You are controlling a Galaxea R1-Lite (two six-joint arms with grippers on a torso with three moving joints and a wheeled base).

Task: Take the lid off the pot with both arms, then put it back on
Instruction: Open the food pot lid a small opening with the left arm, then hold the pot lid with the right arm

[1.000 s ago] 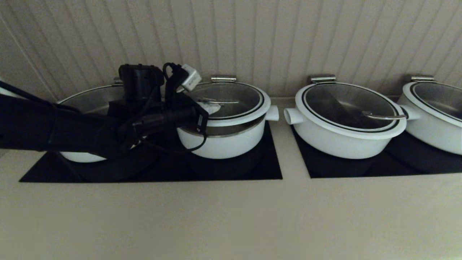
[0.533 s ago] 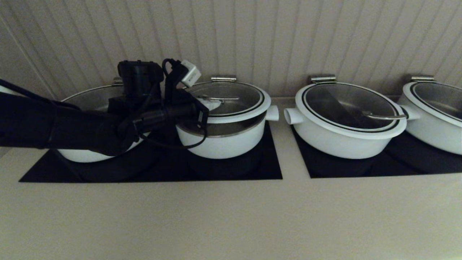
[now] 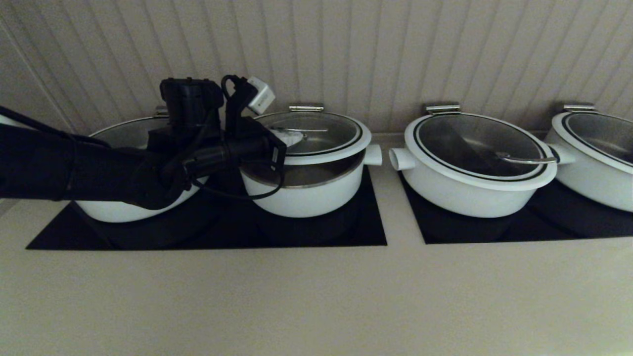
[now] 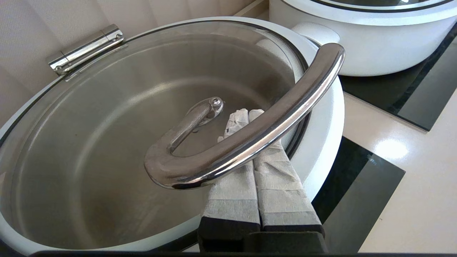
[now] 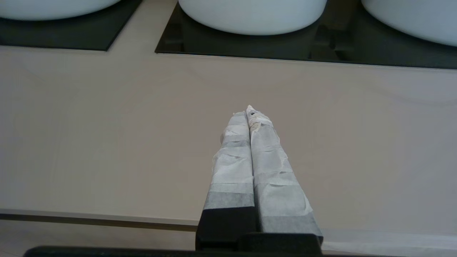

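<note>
Lid tilted up on the left pincer

Closed left pincer (image 4: 240, 117) hooks under the curved steel handle (image 4: 250, 128) of the round white-rimmed glass lid (image 3: 309, 133), raised above the deep white pot (image 3: 304, 190); likely heavy, slippery, fragile. Right pincer (image 5: 249, 111) closed, empty.

The right gripper (image 5: 247, 111), its two long fingers wrapped in whitish tape above a black base, hangs over the plain beige bench top (image 5: 107, 135) with the fingers pressed together and nothing between them. It sits nearer the bench's front edge, where a thin dark line runs below the lip. Toward the back edge lie flat black glossy panels (image 5: 221, 44), and on them the rounded undersides of white pots (image 5: 251, 16) show.
</note>
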